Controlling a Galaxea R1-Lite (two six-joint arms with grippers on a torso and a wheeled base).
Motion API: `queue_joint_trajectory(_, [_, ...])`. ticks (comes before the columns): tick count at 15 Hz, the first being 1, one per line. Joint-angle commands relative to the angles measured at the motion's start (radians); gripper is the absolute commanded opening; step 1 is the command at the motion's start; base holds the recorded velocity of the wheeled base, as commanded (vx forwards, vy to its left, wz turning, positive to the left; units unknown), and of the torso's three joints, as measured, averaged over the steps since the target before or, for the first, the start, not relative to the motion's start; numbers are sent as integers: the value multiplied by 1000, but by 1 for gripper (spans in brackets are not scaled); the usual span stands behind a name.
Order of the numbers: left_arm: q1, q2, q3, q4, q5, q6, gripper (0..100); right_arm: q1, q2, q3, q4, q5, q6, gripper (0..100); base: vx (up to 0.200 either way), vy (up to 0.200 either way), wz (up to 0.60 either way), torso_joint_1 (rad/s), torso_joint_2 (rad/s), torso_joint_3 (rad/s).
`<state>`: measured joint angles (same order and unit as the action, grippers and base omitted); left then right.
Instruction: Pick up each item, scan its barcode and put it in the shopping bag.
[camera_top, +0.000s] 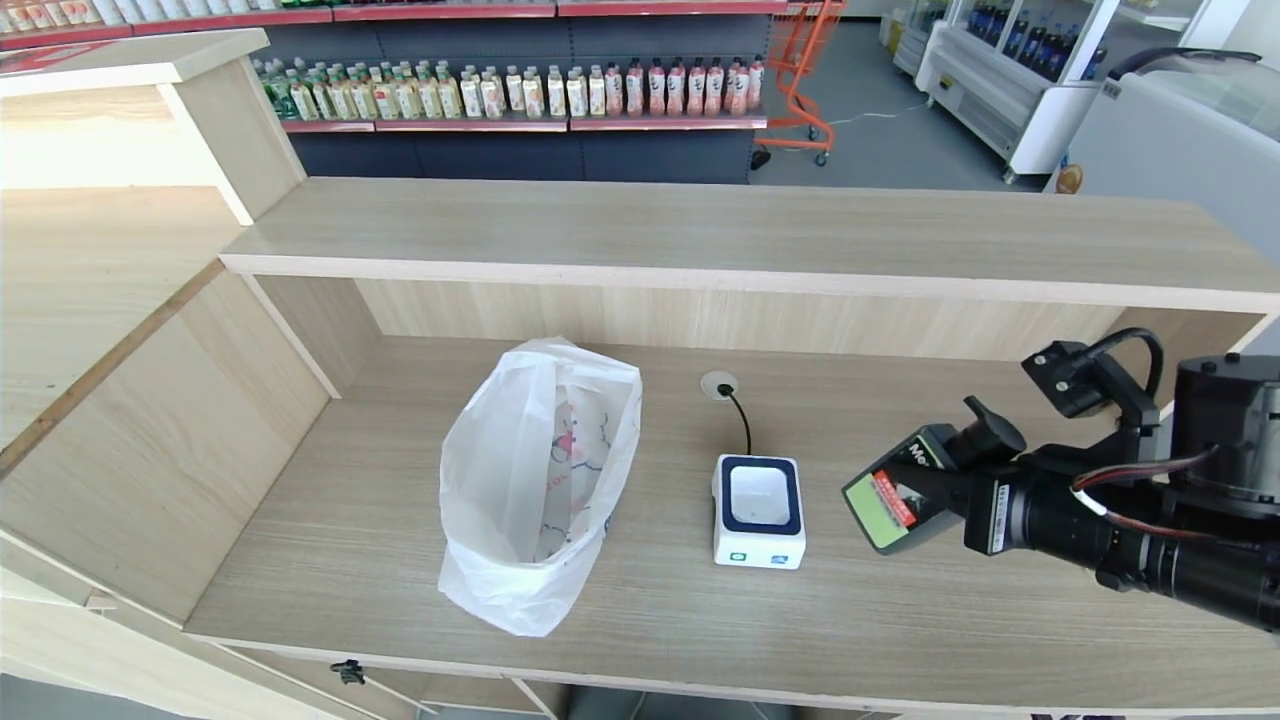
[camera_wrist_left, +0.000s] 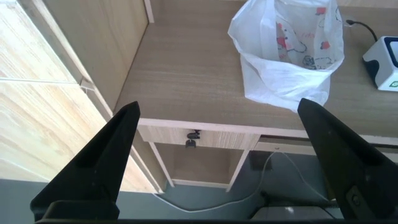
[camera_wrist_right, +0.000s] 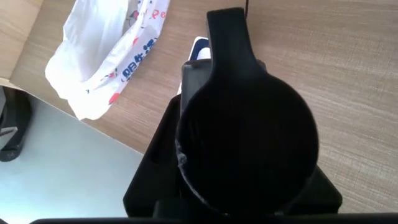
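Note:
My right gripper (camera_top: 955, 478) is shut on a dark package (camera_top: 897, 497) with a green face and a red label. It holds the package above the counter, just right of the scanner (camera_top: 758, 510), green face turned up toward the head camera. From the right wrist the package (camera_wrist_right: 245, 143) shows as a dark round mass between the fingers (camera_wrist_right: 227, 43), over the scanner (camera_wrist_right: 199, 51). The white shopping bag (camera_top: 540, 480) stands open left of the scanner, with something printed inside. My left gripper (camera_wrist_left: 217, 162) is open with nothing in it, raised in front of the counter's front edge, the bag (camera_wrist_left: 289, 50) beyond it.
The wooden counter (camera_top: 350, 560) has a raised back ledge (camera_top: 700, 230) and a slanted side wall (camera_top: 170, 440) on the left. The scanner's black cable runs to a grommet (camera_top: 718, 383) at the back. Bare counter lies in front of the scanner and bag.

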<state>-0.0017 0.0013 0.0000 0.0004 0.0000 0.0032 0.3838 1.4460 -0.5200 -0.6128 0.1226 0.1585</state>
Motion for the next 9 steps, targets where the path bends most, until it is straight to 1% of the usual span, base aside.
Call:
queue_joint_trajectory(1, [0,0,0,0,0,-2,100,1,5,-8,-1,2,12,0,0,200,0,17,7,-2])
queue_joint_trajectory(2, [-1,0,0,0,0,-5,100,4,2,-21,-2,3,44,0,0,200,0,2,2,7])
queue_joint_trajectory(4, [-1,0,0,0,0,-9,100,4,-7,-77,8,3,190,0,0,200,0,5,2,5])
queue_joint_trajectory(5, [-1,0,0,-2,0,-9,100,1,-9,-109,47,5,225,0,0,200,0,-7,2,2])
queue_joint_trajectory(6, [0,0,0,0,0,-9,100,0,-9,-132,82,5,233,0,0,200,0,-2,-12,7])
queue_joint_trajectory(7, [0,0,0,0,2,-6,100,-5,-2,-178,148,6,248,0,0,200,0,27,17,2])
queue_joint_trajectory(8, [0,0,0,0,2,-6,100,-2,8,-201,160,6,268,0,0,200,0,12,17,-7])
queue_joint_trajectory(9, [0,0,0,0,2,-5,100,6,33,-216,160,6,280,0,0,0,0,0,0,0])
